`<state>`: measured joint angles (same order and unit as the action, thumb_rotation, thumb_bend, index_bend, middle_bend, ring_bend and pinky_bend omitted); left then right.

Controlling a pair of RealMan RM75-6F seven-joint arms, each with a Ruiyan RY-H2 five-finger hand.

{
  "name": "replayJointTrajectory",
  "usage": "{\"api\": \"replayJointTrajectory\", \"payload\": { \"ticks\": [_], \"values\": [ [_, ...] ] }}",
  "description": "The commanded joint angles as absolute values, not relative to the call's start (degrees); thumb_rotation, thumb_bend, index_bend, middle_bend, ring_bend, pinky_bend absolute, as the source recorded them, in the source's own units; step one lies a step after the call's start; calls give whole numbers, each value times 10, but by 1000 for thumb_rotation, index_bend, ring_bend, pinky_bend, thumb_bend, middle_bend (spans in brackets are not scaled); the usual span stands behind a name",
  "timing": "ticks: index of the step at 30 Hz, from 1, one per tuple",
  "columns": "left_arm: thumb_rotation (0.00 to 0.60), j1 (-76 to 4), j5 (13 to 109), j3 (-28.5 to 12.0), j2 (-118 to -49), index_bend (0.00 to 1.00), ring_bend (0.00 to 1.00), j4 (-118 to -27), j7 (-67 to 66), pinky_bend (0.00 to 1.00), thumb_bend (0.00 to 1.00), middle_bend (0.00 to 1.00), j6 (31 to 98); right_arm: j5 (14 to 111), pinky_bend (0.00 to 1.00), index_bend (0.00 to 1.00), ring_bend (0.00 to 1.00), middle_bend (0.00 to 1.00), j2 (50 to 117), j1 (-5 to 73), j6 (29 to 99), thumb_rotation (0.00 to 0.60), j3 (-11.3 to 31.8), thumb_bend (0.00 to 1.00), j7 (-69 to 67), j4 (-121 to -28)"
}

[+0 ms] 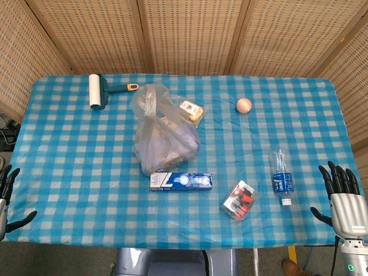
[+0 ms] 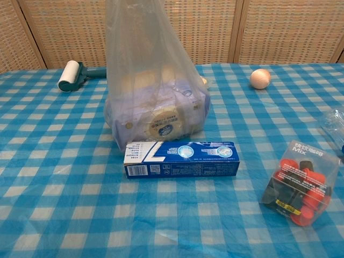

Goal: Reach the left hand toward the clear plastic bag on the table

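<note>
One clear plastic bag [image 1: 164, 135] is counted, along with one lint roller [image 1: 99, 91], one blue toothpaste box [image 1: 181, 181], one small snack packet [image 1: 240, 199], one water bottle [image 1: 281, 176], one peach-coloured ball [image 1: 244, 105], and two hands: left [image 1: 8, 198] and right [image 1: 345, 201].

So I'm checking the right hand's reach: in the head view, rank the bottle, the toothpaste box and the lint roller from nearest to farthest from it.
From the right hand:
1. Bottle, just to its left.
2. Toothpaste box, mid-table.
3. Lint roller, far-left corner.
</note>
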<state>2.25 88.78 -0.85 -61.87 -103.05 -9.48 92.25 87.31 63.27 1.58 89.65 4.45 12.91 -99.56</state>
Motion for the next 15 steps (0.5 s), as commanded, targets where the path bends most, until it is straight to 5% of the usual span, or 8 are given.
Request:
{"api": "replayJointTrajectory", "payload": {
  "ticks": [1,9,15],
  "values": [
    [600,22,887,-9,-619,0,0,-1030,-95,0,0,0,921,873,0,0,0,0,633,16,896,600,44,0,129,-996],
    [600,1,892,-11,-620,0,0,-1023,-84,0,0,0,890,870,0,0,0,0,630,16,894,600,45,0,125,-995],
    [600,-92,907,-47,-604,0,0,-1038,27,0,0,0,789,840,0,0,0,0,639,27,870,600,54,0,136,-986]
  ]
}}
